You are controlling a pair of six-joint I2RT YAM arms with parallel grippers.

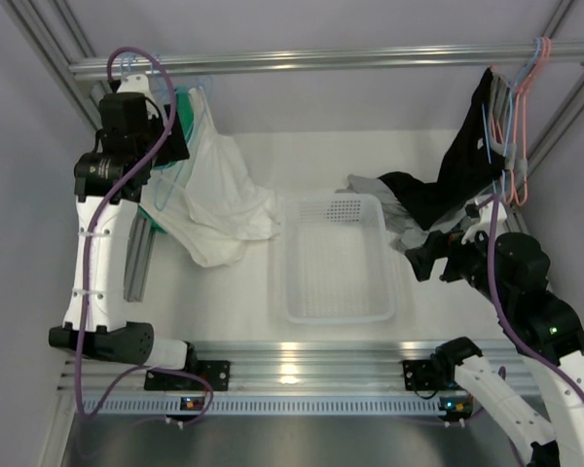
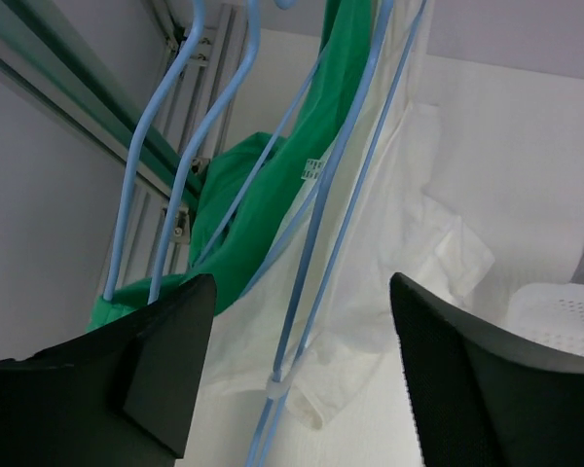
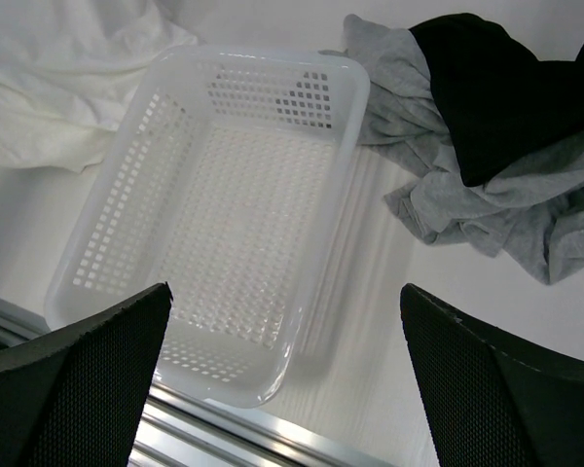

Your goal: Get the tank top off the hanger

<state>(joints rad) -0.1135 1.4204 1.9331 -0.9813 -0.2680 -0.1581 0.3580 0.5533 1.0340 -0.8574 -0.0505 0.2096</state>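
Left gripper is up at the rail, fingers spread wide, with the thin wires of the light-blue hanger crossing the gap between them, though I can't tell whether either finger touches the wire. What looks like the tank top drapes white and rumpled from that hanger down to the table, right beside a green garment. Right gripper hovers, jaws apart, to the right of the white mesh basket, with a grey garment and a black garment heaped at its far corner.
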